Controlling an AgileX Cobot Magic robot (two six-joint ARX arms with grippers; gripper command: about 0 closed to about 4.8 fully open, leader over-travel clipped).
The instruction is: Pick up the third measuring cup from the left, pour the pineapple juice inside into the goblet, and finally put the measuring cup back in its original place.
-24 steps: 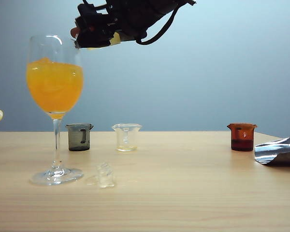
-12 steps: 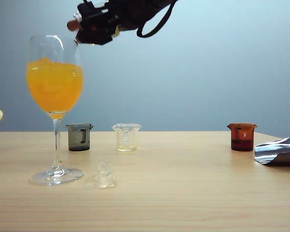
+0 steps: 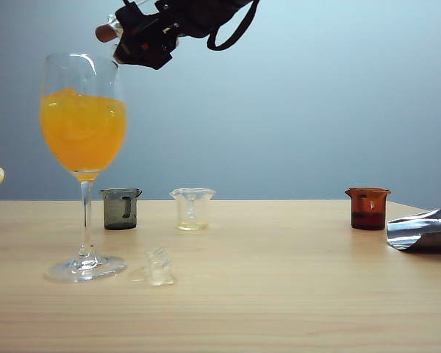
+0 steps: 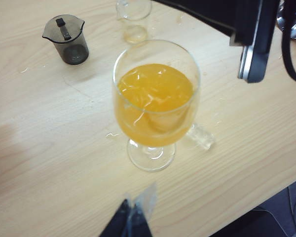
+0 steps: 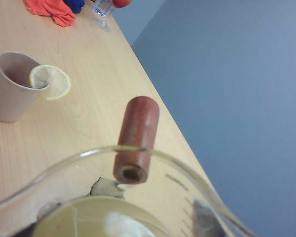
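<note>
Right gripper [image 3: 132,40]: up at 12 o'clock over the table, just above and to 1 o'clock of the goblet [image 3: 83,147] rim. Jaws part open, closed on the third cup [image 5: 138,197]. In the right wrist view the cup's clear rim arcs across the near field, graduation marks on the wall, pale yellow juice [image 5: 98,217] pooled inside. Cup is tipped: its long axis runs slantwise in the exterior view, mouth end towards 8 o'clock, at the goblet. A reddish-brown stub [image 3: 105,33] projects from the gripper at 10 o'clock. No stream visible between cup and goblet.

Goblet: upright, foot on the table [image 3: 279,294], bowl holding deep orange drink [image 3: 83,132] to about two-thirds. Left wrist view looks down into it.

Left gripper [image 4: 133,217]: dark fingertips show at the picture's edge, near the goblet foot, touching nothing. They are closed.

On the table, exterior view: grey cup [image 3: 121,209] at 1 o'clock of the goblet foot; clear flared cup [image 3: 192,209] just beyond it at 3 o'clock; amber cup [image 3: 367,208] well apart at far right with dark liquid; foil [image 3: 422,229] beside it. Small clear lump [image 3: 160,266] just beside the goblet foot at 3 o'clock.

Right wrist view also shows a paper cup [image 5: 10,86] with a lemon slice [image 5: 50,82] on its rim.
</note>
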